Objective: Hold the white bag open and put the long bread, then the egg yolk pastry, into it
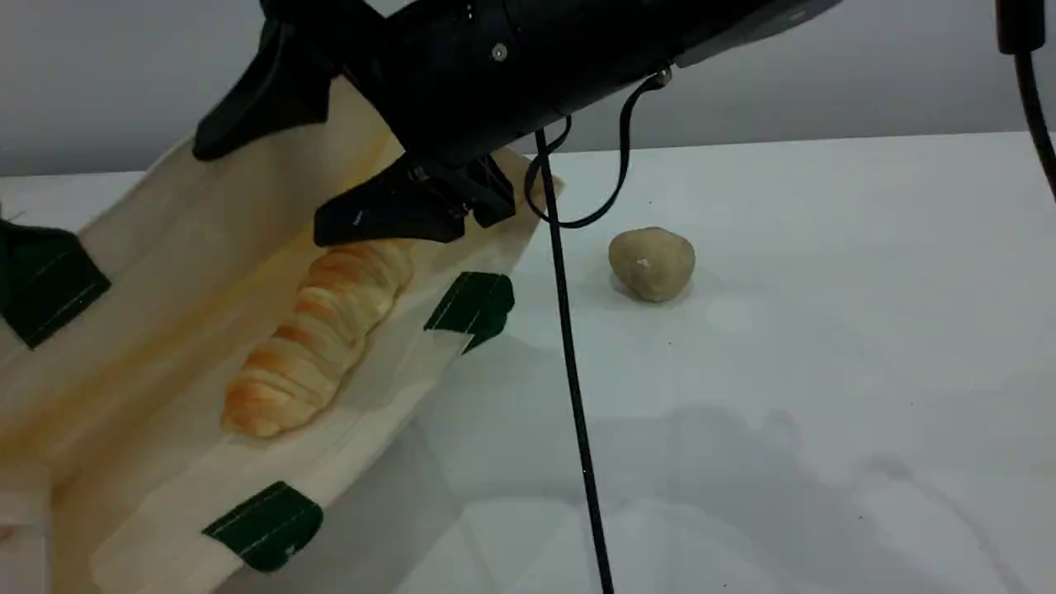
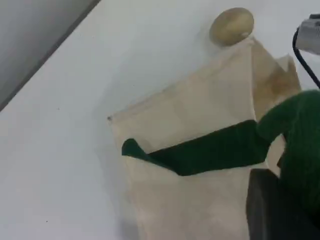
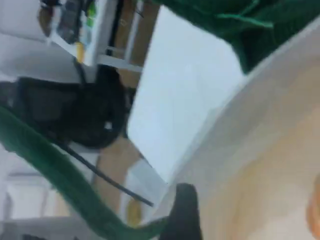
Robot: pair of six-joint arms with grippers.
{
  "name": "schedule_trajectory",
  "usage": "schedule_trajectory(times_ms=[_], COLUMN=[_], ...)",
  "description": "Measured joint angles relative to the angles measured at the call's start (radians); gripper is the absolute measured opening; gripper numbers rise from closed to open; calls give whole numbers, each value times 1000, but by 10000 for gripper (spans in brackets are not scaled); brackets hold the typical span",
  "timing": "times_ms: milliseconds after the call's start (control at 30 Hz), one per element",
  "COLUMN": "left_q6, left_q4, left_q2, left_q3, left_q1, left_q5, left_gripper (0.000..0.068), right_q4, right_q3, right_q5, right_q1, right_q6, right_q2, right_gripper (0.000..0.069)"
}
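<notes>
The bread (image 1: 318,338) is seen lying inside the bag (image 1: 165,247), whose mouth is held open at the left of the table (image 1: 825,330). The right gripper (image 1: 257,194) is poised just over the loaf's far end, its fingers spread wide with nothing clasped between them. The left gripper (image 2: 272,205) is closed on the bag's green handle (image 2: 210,150). The pastry (image 1: 652,264) is seen on the table, to the right of the bag and apart from it.

Even light — soft shadows, blurred wrist views
</notes>
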Motion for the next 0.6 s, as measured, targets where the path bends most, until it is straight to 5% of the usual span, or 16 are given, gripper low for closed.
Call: schedule_trajectory(times_ms=[300, 600], left_q6=[0, 0], left_q4=[1, 7], left_q2=[0, 0], left_q3=[0, 0], left_q1=[0, 0], left_q5=[0, 0], left_gripper=[71, 71], right_q4=[-246, -525], right_q3=[-86, -235], right_q5=[85, 334], right_q1=[-80, -191], right_q6=[160, 375], right_q2=[-5, -6], right_gripper=[587, 587])
